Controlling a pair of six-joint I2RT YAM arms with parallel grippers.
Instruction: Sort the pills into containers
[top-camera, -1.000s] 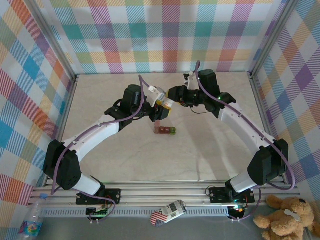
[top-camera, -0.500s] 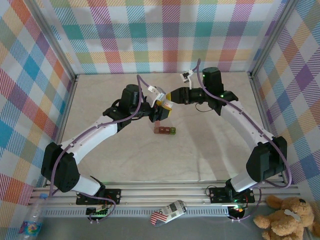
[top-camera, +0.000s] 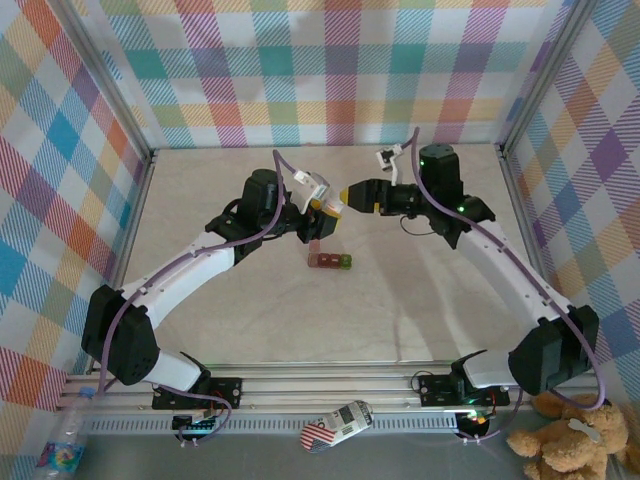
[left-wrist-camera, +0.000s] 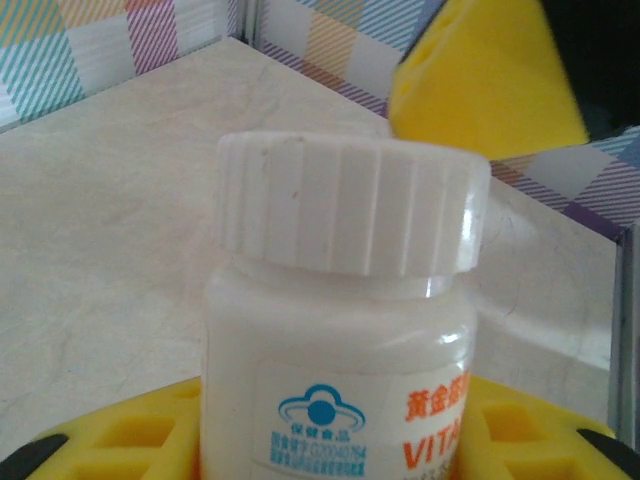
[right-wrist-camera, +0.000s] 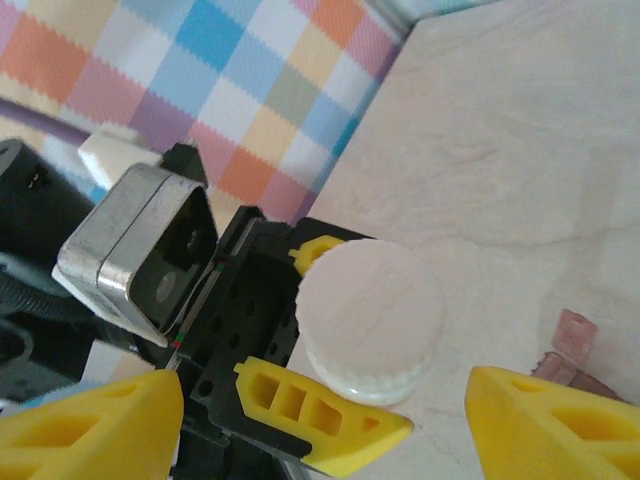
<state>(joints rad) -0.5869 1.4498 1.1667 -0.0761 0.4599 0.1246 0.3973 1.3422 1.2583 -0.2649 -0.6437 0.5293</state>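
Two end effectors close together. Left end effector (top-camera: 322, 215): tight on the white bottle (left-wrist-camera: 340, 330), cap (right-wrist-camera: 370, 300) still on. Right end effector (top-camera: 352, 196): spread wide, backed off toward 3 o'clock from the cap. Containers (top-camera: 329, 261): on the tabletop (top-camera: 420, 290), at 6 o'clock from the bottle, unmoved.

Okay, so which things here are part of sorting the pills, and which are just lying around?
For the job: containers, pill bottle in the left end effector, open right end effector by its cap.
Lying about: water bottle, teddy bear, flag-patterned item on the front rail.
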